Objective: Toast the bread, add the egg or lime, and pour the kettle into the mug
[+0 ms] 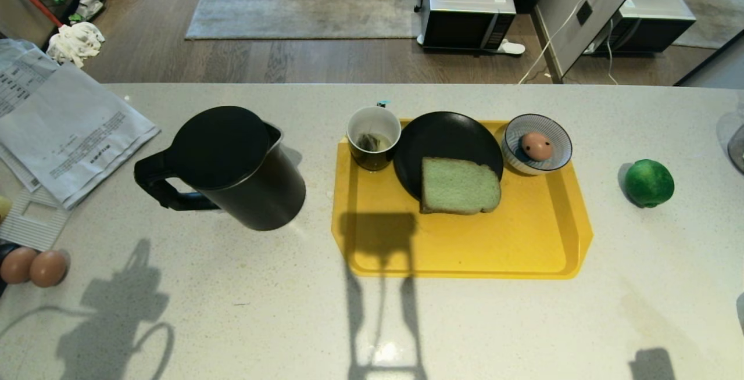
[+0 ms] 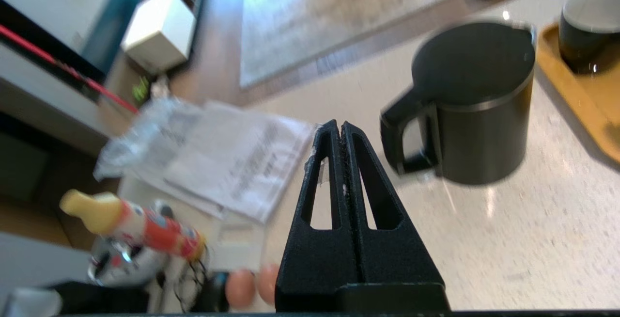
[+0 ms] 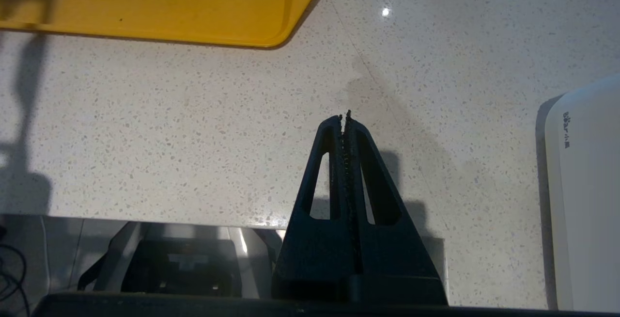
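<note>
Left gripper pressed together, holding nothing, above the counter near the kettle handle side. Right gripper also pressed together, empty, parked over bare counter off the near right corner of the yellow tray.

On the tray: mug with a tea bag inside, black plate with the bread overhanging its near edge, striped bowl holding the egg. Lime on the counter, right of the tray.

Risks: jaws must spread before taking the kettle handle or they will knock it; the mug stands just beside the plate, so a sloppy pour could wet plate and bread.

Counts: one kettle, one mug, one bread slice, one spotted egg, one lime, two plain brown eggs.
</note>
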